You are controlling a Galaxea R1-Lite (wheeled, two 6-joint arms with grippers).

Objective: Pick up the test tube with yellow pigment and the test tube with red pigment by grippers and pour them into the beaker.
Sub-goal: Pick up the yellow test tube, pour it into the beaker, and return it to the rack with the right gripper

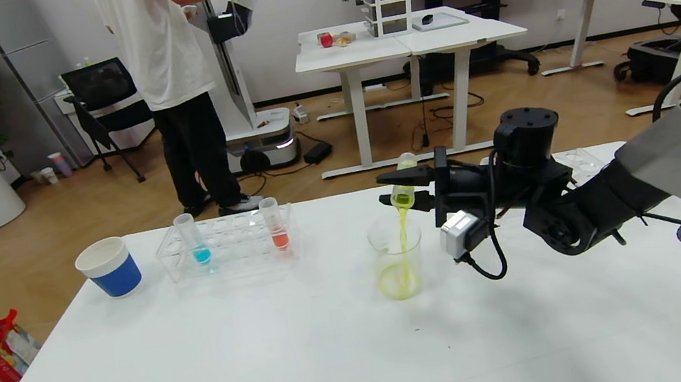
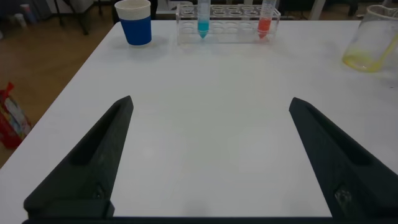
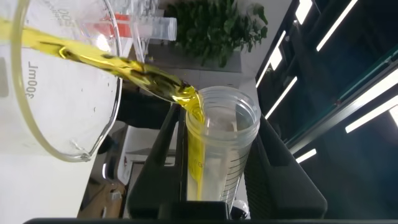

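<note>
Right gripper [image 1: 407, 190]: clamped on the test tube with yellow pigment [image 1: 404, 184], which I have tipped over the beaker [image 1: 398, 258] mid-table.
Spill risk: stream lands well inside the beaker; only a big wobble would throw it onto the table [image 1: 274, 371].
Next tube: test tube with red pigment [image 1: 274, 224] stands in the far-left rack [image 1: 227, 246].
Left gripper [image 2: 205, 162]: fingers apart, idle over the near table.

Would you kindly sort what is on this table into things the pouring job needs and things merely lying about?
Job: the test tube with yellow pigment, held tipped by the right tool; the beaker catching the stream; the test tube with red pigment in the rack; the open left tool.

Lying about: blue-liquid tube; paper cup.
</note>
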